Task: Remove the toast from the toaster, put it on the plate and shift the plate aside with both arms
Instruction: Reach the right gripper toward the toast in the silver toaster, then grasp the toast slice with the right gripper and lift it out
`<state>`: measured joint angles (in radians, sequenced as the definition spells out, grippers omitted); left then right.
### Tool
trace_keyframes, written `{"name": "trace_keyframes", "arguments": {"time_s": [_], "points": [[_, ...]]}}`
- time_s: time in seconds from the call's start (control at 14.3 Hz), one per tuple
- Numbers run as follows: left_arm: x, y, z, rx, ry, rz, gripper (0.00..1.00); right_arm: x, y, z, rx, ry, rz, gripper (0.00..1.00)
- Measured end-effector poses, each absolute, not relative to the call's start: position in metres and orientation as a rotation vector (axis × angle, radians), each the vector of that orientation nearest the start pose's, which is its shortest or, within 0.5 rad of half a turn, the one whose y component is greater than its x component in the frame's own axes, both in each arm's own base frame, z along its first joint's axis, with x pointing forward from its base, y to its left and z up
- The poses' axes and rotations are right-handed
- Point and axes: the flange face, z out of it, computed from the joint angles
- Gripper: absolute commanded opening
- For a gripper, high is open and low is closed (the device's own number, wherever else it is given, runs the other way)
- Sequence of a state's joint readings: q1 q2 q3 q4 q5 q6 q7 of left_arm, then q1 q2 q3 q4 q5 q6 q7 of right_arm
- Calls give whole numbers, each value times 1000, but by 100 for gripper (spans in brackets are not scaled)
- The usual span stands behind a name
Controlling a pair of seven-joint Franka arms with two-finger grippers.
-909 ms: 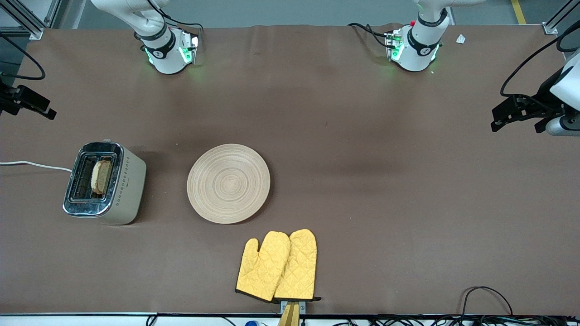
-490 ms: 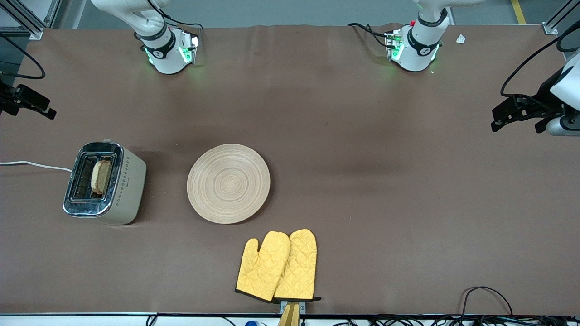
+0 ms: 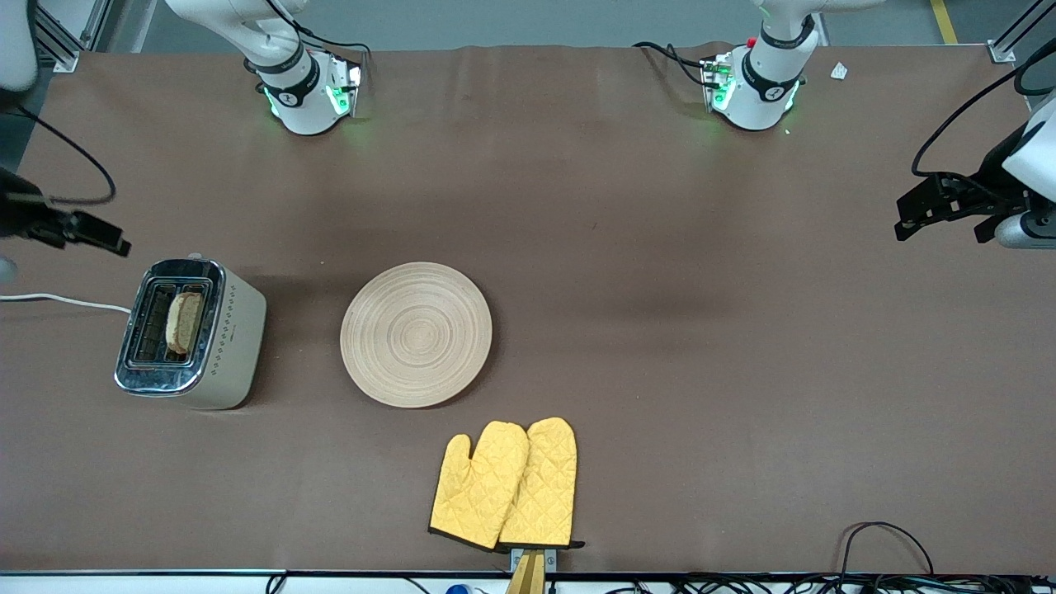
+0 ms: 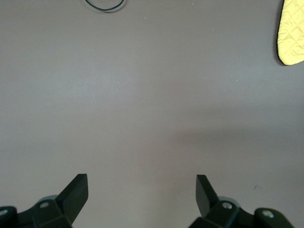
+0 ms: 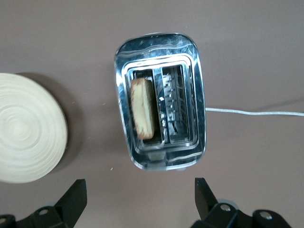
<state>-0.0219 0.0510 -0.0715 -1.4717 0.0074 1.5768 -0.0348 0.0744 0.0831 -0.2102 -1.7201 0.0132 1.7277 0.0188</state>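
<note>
The toast [image 3: 183, 322] stands upright in one slot of a silver toaster [image 3: 221, 346] at the right arm's end of the table; the other slot is empty. The round wooden plate [image 3: 416, 334] lies flat beside the toaster, toward the table's middle, with nothing on it. My right gripper [image 3: 103, 238] hovers just off the toaster's end, open and empty. In the right wrist view its fingers [image 5: 76, 194] are spread, with the toaster [image 5: 160, 57], toast [image 5: 142, 114] and plate [image 5: 26, 128] below. My left gripper [image 3: 940, 216] waits over the left arm's end of the table, open [image 4: 141, 192] over bare table.
A pair of yellow oven mitts [image 3: 505, 485] lies nearer the front camera than the plate, at the table's front edge; one mitt shows in the left wrist view [image 4: 292, 33]. The toaster's white cord [image 3: 58, 299] runs off the table's end. Black cables [image 3: 883, 536] lie at the front edge.
My right gripper has moved in over the table toward the toaster. The left arm, toast, plate and mitts have not moved.
</note>
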Motion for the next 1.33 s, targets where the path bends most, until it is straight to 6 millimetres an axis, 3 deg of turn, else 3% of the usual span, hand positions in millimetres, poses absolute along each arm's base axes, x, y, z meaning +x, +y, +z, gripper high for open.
{"name": "trace_keyframes", "arguments": {"time_s": [0.21, 0.49, 0.56, 0.63, 0.7, 0.84, 1.05, 1.19, 1.33], "points": [[570, -51, 643, -3139, 92, -86, 100, 597, -77, 461, -3146, 253, 150, 100], [570, -51, 643, -3139, 91, -86, 100, 609, -78, 411, -3156, 253, 227, 100], [570, -51, 643, -3139, 90, -86, 100, 608, -78, 399, -3155, 254, 260, 88], [570, -51, 643, -3139, 90, -85, 100, 607, -78, 386, -3154, 253, 284, 24], [570, -51, 643, -3139, 89, -85, 100, 605, -78, 376, -3155, 251, 289, 1], [570, -51, 643, -3139, 88, -85, 100, 604, -74, 366, -3155, 241, 301, 0], [570, -51, 643, -3139, 88, -85, 100, 605, -72, 368, -3157, 233, 291, 0], [570, -51, 643, -3139, 88, -86, 100, 612, -71, 385, -3159, 231, 270, 0], [570, -51, 643, -3139, 88, -86, 100, 620, -66, 420, -3158, 219, 252, 0]]}}
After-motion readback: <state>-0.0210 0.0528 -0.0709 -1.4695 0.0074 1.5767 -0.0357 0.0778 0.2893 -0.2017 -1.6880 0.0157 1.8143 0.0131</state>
